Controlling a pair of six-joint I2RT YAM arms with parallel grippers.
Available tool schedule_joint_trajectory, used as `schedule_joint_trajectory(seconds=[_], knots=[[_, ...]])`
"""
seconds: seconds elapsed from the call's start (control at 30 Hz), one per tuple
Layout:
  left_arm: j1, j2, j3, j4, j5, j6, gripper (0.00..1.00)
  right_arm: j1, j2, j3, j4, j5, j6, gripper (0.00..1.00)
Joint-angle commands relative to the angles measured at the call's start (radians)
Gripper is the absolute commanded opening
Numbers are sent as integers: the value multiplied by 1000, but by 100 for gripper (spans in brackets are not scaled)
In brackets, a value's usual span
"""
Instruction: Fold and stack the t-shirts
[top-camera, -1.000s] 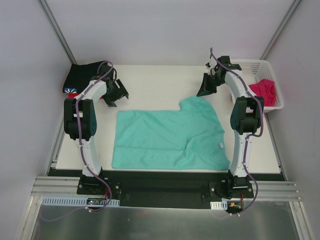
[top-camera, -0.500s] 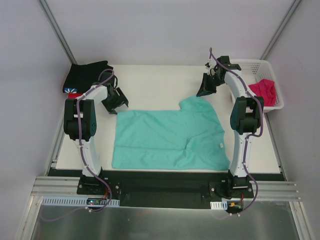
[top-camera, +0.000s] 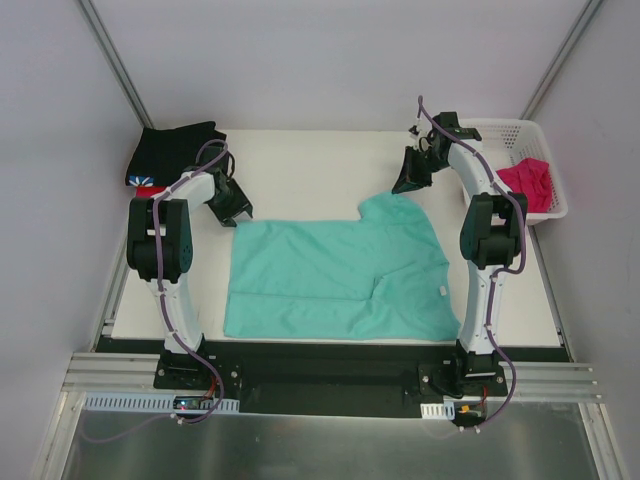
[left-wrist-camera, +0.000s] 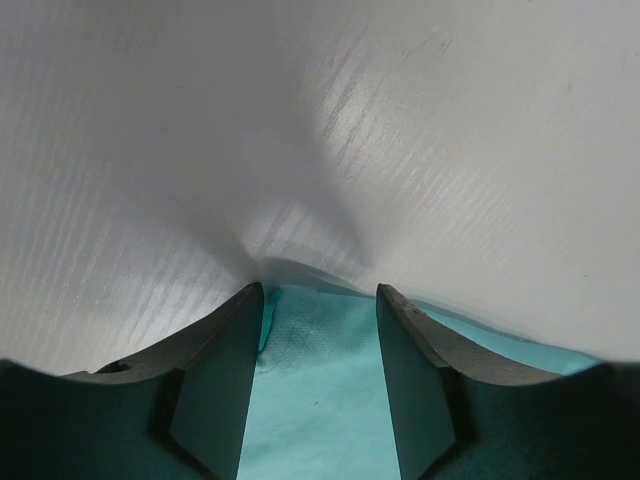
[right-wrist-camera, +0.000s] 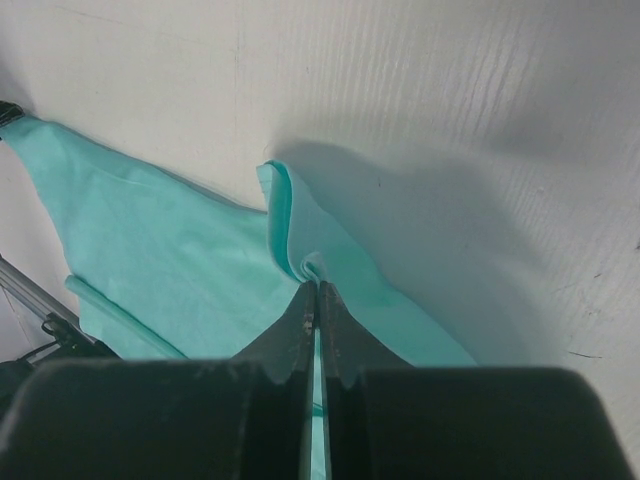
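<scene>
White tabletop (top-camera: 320, 160) fills a pale-walled booth, and the teal-green t-shirt (top-camera: 330, 275) lies spread flat across its middle, between the two arms. A small white tag (top-camera: 440, 290) sits near the shirt's right edge. It is too small to read, and I can make out no other writing from where I stand.

The left gripper (top-camera: 232, 205) is down at the shirt's far left corner. In its wrist view its dark fingers (left-wrist-camera: 225, 370) stand apart, about halfway spread, with the teal corner lying in the gap between them. The cloth's edge reaches about to the fingertips, and it is not pinched.

The right gripper (top-camera: 408, 180) is at the shirt's far right corner. Its fingers are pressed tight together on a small raised fold of the teal cloth, which bunches up just above the tips.

A black t-shirt (top-camera: 175, 148) lies folded at the far left corner of the table, with a bit of a red t-shirt (top-camera: 147, 189) showing at its near edge. The magenta-pink t-shirt (top-camera: 528, 180) lies crumpled in the white lattice basket (top-camera: 500, 130) at the far right.
</scene>
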Motion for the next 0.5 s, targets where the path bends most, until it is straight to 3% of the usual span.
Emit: schedule_joint_trajectory(seconds=[0.0,0.3,0.4,0.47], knots=[[8,-4,38,2,-5,11,49,6,-61,17,-29,-30,-24,1],[9,13,49,2,-13,14,46,6,-50,40,-40,-32,-29,1],[8,8,50,2,-18,15,23,6,-46,43,-43,-32,-27,1],[11,-1,46,0,-22,15,0,6,-49,43,-43,-35,-24,1]])
